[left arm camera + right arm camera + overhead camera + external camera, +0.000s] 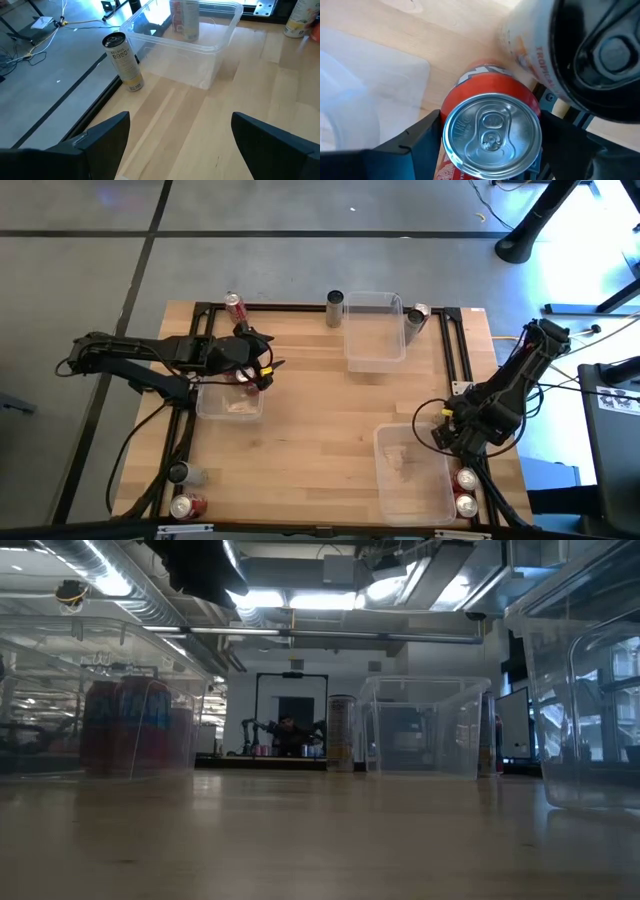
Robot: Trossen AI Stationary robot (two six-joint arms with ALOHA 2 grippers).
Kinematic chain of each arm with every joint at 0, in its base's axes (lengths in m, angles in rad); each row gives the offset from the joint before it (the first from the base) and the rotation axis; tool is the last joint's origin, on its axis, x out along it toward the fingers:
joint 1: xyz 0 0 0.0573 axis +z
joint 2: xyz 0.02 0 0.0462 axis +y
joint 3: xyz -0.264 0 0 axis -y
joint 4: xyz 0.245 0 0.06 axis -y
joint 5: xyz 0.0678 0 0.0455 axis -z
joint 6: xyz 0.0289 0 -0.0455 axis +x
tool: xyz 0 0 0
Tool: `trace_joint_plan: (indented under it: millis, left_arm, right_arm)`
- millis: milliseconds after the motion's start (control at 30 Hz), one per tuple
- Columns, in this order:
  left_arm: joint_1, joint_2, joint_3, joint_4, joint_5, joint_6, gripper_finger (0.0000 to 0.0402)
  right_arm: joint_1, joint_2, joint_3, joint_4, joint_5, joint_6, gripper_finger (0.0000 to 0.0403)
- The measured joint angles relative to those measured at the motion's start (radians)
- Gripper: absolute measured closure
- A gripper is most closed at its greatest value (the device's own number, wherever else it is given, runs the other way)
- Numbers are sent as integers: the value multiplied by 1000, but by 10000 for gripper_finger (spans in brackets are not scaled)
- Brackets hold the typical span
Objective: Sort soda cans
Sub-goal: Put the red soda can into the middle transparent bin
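Observation:
My right gripper (490, 137) points down at the table's right edge, shut on a red soda can (492, 132) with a silver top. Beside it stands a pale can (535, 50). Two more red cans (465, 480) stand toward the near edge. My left gripper (175, 150) hangs open over the left side, above a clear bin (215, 408) that holds red cans (130, 725). It touches nothing. Ahead of it a dark can (122, 60) stands upright beside the far clear bin (200, 45). My right gripper has the red can's upper wall (451, 102) between its two fingers, one on each side, coming from above and pointing down. The can is upright with its top toward the wrist. Its base is hidden, so I cannot tell whether it stands or is lifted.
A third clear bin (415, 475) lies at the near right, close to my right gripper. A red can (235, 305) and a tilted can (416, 315) are at the far edge. A grey can (180, 472) and a red one (186, 505) are at the near left corner. A black frame (455, 350) borders the tabletop.

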State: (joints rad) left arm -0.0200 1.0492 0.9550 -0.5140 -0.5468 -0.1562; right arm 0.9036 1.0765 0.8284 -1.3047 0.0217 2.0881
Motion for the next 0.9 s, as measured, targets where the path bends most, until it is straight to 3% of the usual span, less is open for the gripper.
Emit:
trace_joint_plan:
  millis: [700, 900]
  left_arm:
    - [0, 0, 0, 1, 0, 7, 66]
    - [0, 0, 0, 2, 0, 7, 66]
  right_arm:
    - [-1, -1, 425, -275, -49, -111, 124]
    - [-1, -35, 514, -269, -29, -132, 124]
